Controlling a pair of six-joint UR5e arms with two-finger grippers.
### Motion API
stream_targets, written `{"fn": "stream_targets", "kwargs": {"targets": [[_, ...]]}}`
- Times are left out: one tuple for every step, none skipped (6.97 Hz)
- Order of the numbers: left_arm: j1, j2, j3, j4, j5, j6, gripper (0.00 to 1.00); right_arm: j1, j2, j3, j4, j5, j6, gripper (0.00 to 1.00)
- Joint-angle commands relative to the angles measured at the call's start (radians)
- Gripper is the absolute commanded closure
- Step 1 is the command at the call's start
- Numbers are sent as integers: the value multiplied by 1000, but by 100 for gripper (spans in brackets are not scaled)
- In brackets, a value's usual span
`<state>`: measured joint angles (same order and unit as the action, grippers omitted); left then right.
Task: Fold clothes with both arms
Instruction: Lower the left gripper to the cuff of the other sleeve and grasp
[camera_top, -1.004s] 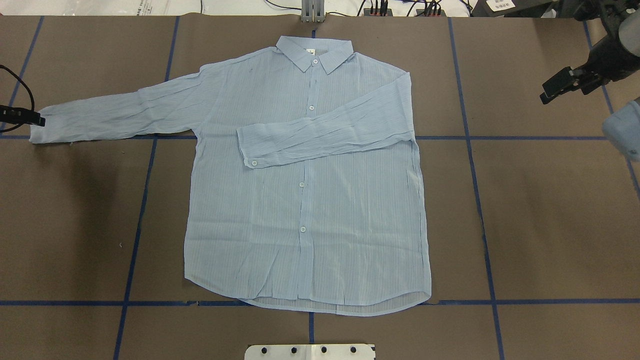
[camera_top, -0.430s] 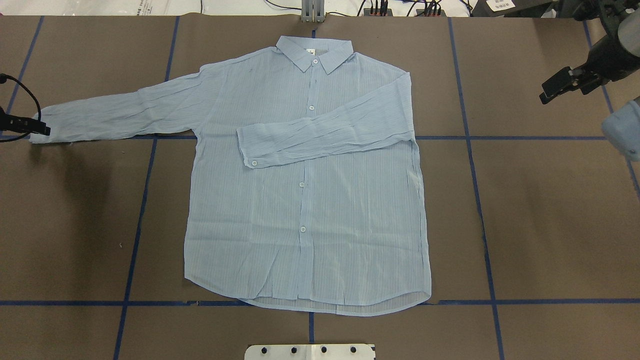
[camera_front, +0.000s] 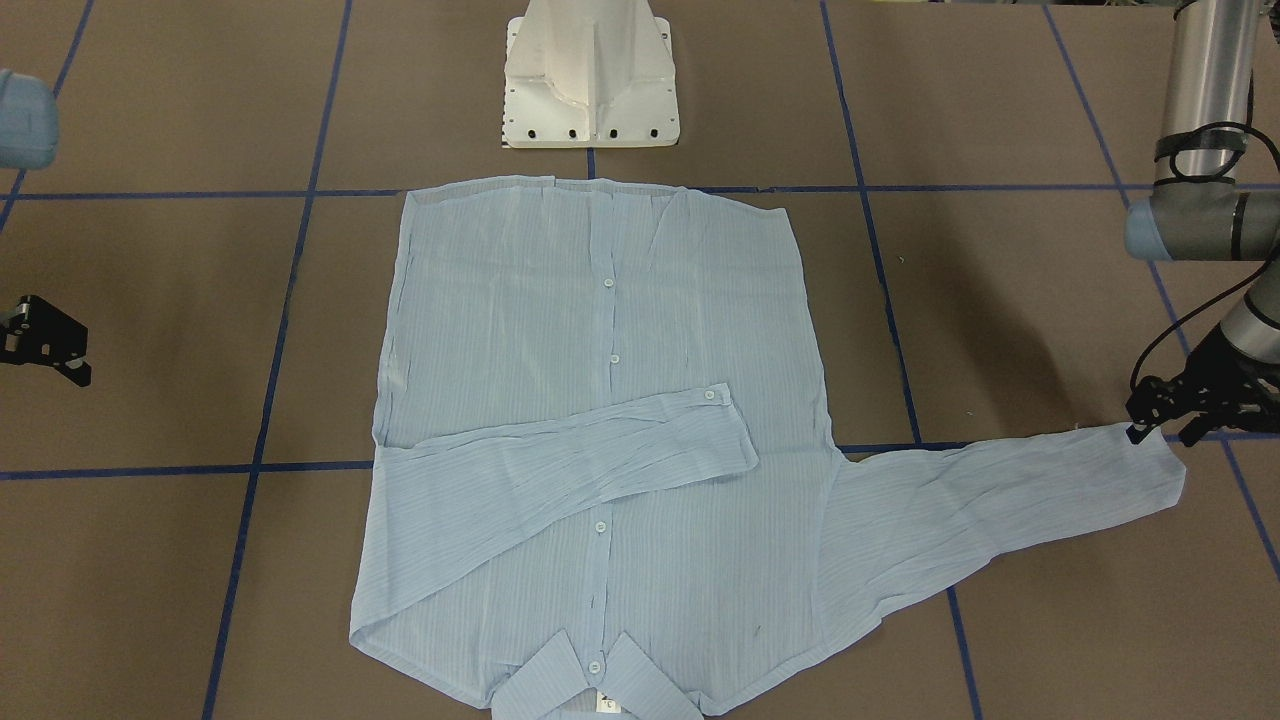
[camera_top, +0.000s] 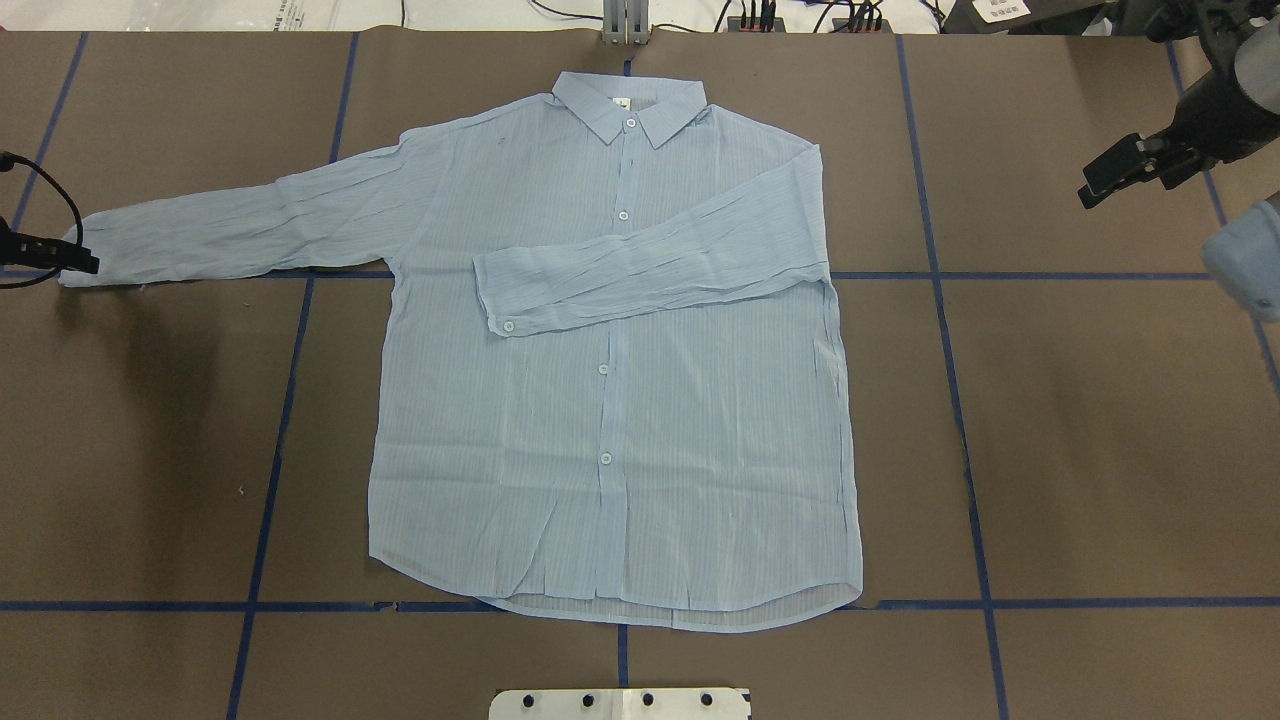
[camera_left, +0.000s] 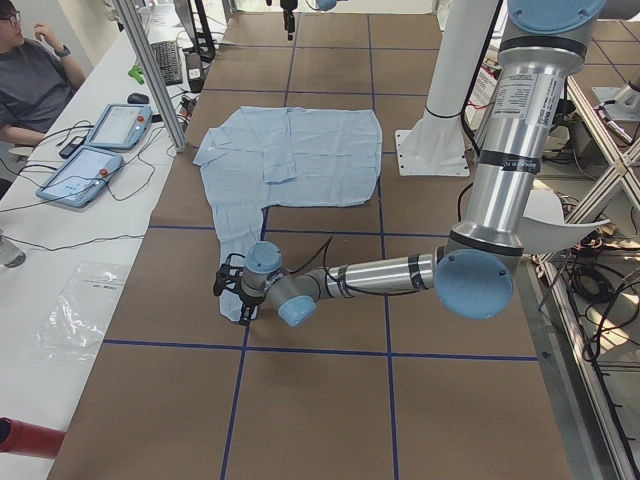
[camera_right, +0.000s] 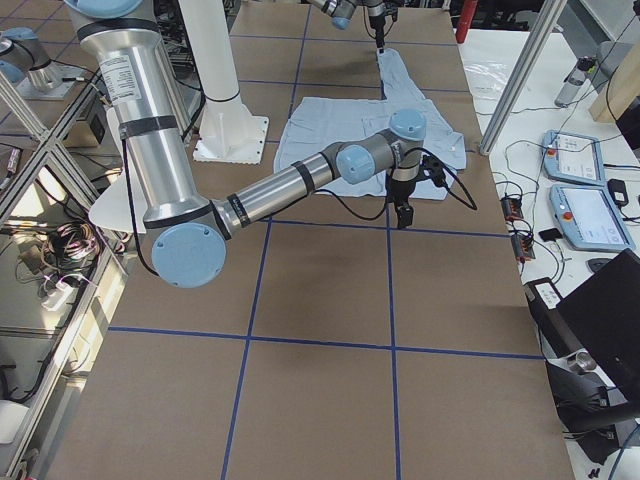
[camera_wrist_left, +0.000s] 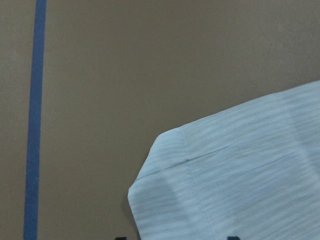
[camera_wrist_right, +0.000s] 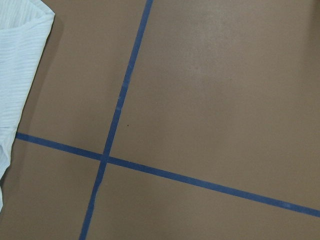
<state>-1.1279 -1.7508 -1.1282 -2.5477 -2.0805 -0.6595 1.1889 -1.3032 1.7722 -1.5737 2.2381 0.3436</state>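
Just inside the collar (camera_front: 640, 682), the shirt (camera_front: 500, 300) bears an unreadable white tag (camera_front: 609, 705).

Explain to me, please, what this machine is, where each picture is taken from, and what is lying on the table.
It is a robot with two jointed arms on a white pedestal, each ending in a two-finger gripper. Two pictures look down on the brown table, one from behind the robot, one facing it. Two look along it from its ends, and two come from wrist cameras. A light blue button-up shirt lies flat, one sleeve folded across its front, the other stretched out. The left gripper is at that sleeve's cuff, fingers apparently open. Nothing seems held. The right gripper hangs over bare table; it is open.
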Motion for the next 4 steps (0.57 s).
{"fn": "stream_targets", "kwargs": {"targets": [[3, 1, -1, 0, 0, 0, 32, 0, -1, 0, 0, 0, 0, 0], [14, 2, -1, 0, 2, 0, 32, 0, -1, 0, 0, 0, 0, 0], [14, 1, -1, 0, 2, 1, 32, 0, -2, -2, 0, 0, 0, 0], [19, 1, -1, 0, 2, 4, 32, 0, -1, -3, 0, 0, 0, 0]]}}
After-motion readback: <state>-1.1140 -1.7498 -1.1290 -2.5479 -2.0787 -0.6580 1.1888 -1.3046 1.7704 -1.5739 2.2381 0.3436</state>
